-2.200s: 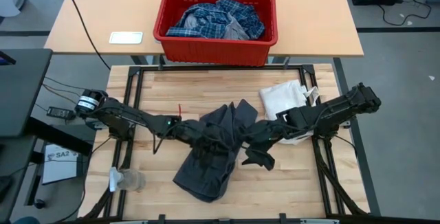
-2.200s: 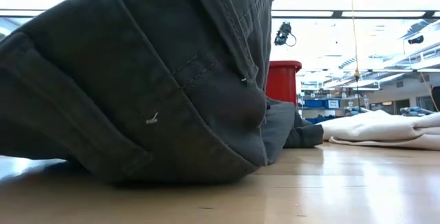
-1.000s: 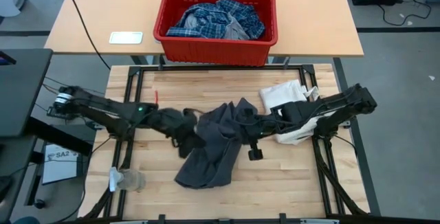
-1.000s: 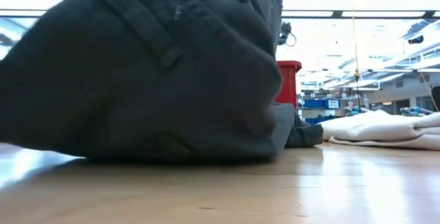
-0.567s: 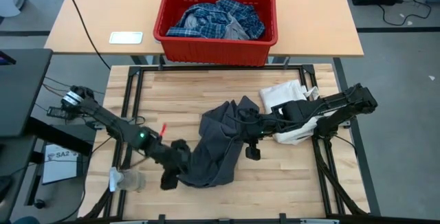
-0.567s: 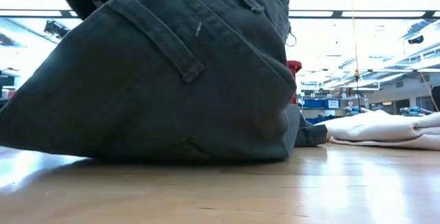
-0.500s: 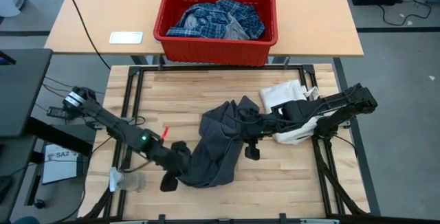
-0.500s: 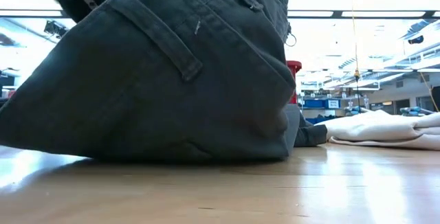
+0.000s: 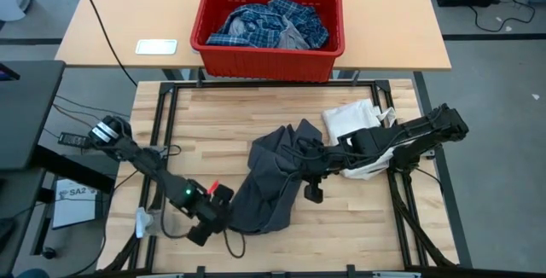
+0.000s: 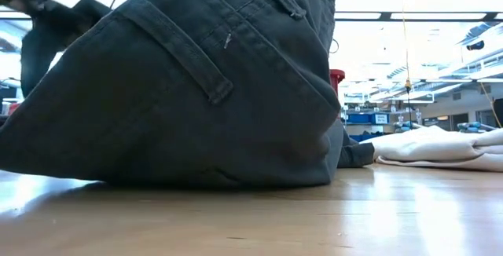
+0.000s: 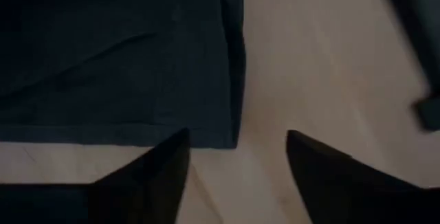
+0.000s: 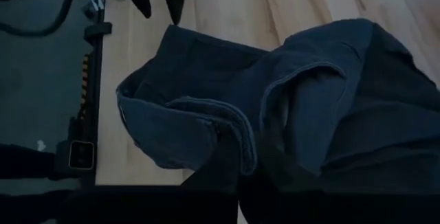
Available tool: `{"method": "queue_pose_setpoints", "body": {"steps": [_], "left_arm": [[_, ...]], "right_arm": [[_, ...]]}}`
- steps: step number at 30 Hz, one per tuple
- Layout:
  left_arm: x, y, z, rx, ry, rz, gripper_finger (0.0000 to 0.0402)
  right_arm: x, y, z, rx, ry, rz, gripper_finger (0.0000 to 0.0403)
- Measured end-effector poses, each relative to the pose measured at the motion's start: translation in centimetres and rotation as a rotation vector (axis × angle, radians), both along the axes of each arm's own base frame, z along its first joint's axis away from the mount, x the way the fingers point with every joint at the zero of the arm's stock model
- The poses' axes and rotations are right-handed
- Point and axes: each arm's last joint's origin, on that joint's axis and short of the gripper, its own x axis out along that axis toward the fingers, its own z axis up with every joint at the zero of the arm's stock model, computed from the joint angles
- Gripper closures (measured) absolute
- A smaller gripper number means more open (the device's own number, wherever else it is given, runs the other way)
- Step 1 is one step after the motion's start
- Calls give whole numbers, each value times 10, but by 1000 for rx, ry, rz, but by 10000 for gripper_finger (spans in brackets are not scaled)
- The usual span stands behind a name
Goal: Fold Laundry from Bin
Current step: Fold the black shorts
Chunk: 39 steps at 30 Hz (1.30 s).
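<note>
A dark grey pair of cotton shorts or trousers (image 9: 271,180) lies rumpled on the pale wooden slatted table (image 9: 205,124), nearer the front edge than the bright red rectangular plastic bin (image 9: 268,56), which stands on a separate tan table behind. The garment's long axis runs from its bunched end, on the side toward the bin, down to a flat hem corner at the front. More laundry, a blue-and-white plaid shirt (image 9: 256,22), is heaped inside the bin.

The left pincer (image 9: 207,218) sits at that front hem corner, on the side away from the bin. In its wrist view its two dark fingers (image 11: 148,176) stand apart and released, with the hem corner lying flat just ahead between them, not gripped. It is the nearer arm to this corner.

The right pincer (image 9: 309,165) is at the middle of the garment's right side, clenched on a fold of the grey cloth, judging by the fabric bunched over it in its wrist view.

Just beside the right arm lies a white fabric bag (image 9: 351,123).

From table height the grey garment fills most of the picture, with both pincers' tips out of view. The far underside of the garment cannot be seen.
</note>
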Motion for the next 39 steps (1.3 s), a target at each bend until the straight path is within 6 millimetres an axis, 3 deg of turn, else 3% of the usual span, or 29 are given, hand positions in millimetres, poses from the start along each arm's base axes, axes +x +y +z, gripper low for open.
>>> {"method": "queue_pose_setpoints", "body": {"steps": [5, 9, 13, 17, 27, 33, 39], "left_arm": [[4, -9, -26, 151, 8, -60, 73], [9, -8, -50, 265, 50, -84, 53], [16, -4, -58, 277, 68, 0, 61], [18, -1, -53, 259, 25, 109, 113], [14, -5, -20, 182, -149, 179, 381], [-5, 11, 27, 150, -284, 310, 392], [-39, 42, 83, 57, -467, 507, 397]], "right_arm": [[-1, 1, 0, -4, -10, -86, 387], [-1, 4, 1, 17, -31, -192, 386], [-3, 10, 1, 60, -30, -234, 386], [-7, 17, 0, 75, -25, -293, 386], [-13, 20, -3, 51, -8, -404, 387], [-18, 21, 2, 9, -1, -277, 387], [-38, 13, 24, 5, -73, -277, 387]]}}
